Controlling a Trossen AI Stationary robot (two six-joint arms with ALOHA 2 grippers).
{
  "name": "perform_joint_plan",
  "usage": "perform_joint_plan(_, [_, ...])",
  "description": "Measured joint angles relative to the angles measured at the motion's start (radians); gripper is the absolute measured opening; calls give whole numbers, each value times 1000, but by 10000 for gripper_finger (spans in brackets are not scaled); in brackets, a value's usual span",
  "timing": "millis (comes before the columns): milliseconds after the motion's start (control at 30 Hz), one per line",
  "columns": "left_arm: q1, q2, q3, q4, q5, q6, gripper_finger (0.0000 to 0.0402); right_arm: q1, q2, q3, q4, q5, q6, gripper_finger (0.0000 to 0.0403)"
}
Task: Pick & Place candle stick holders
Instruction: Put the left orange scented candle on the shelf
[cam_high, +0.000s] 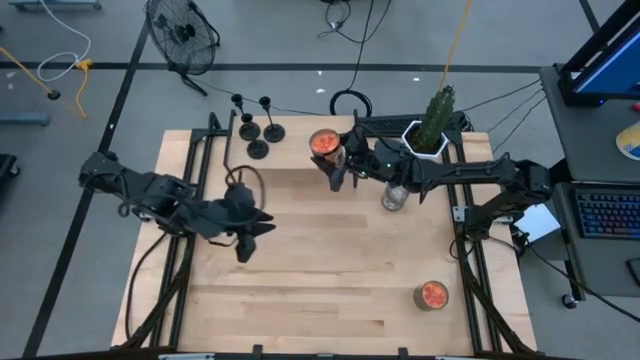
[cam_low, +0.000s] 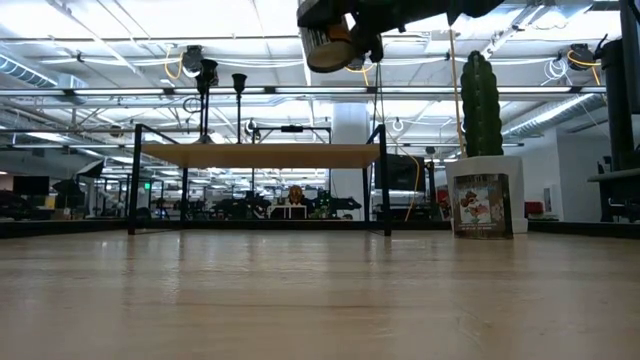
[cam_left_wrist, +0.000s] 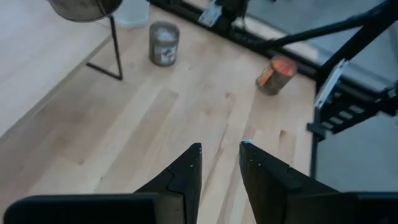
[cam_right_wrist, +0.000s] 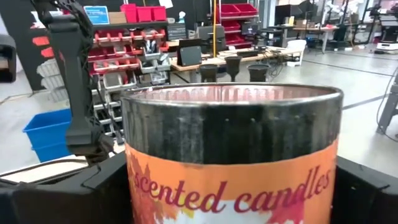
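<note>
The three holders (cam_high: 257, 128) are seen standing together at the bench's (cam_high: 300, 290) far edge, left of centre, clear of both arms. They are judged light and rigid, metal by the look of them, with thin stems over disc bases (top-heavy enough to tip if nudged sideways). The best hold is judged to be across the stem, low and just above the base, with the lift kept vertical; the matte finish should not be slippery.

The right gripper (cam_high: 337, 160) is raised above the bench near the far edge, beside the cactus (cam_high: 437, 118), and its jaws are spread wide around a candle tin (cam_right_wrist: 231, 155), which is held. On the tin's orange label "scented candles" can be read. A second candle (cam_high: 432, 295) is standing near the bench's right near corner, and a jar (cam_high: 394, 196) is seen below the right arm.

The left gripper (cam_left_wrist: 219, 168) hangs over the bench's left middle, its jaws partly open with nothing between them.
</note>
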Motion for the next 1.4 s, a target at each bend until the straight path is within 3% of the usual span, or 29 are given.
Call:
perform_joint_plan(267, [0,-239,-310,199,13,51,113,-26,49,-2,89,48,22,350])
perform_joint_plan(533, [1,-469,-476,233,21,89,113,-59,129,-1,228,112,36,349])
perform_joint_plan(733, [1,-601,-543,233,41,112,113,-63,212,0,264,227,52,351])
perform_joint_plan(1067, [1,-691,-596,224,65,129,113,-66,317,10,345,394,4,352])
perform_joint_plan(1400, [1,-697,-596,211,74,144,113,-97,316,58,231,413,13,353])
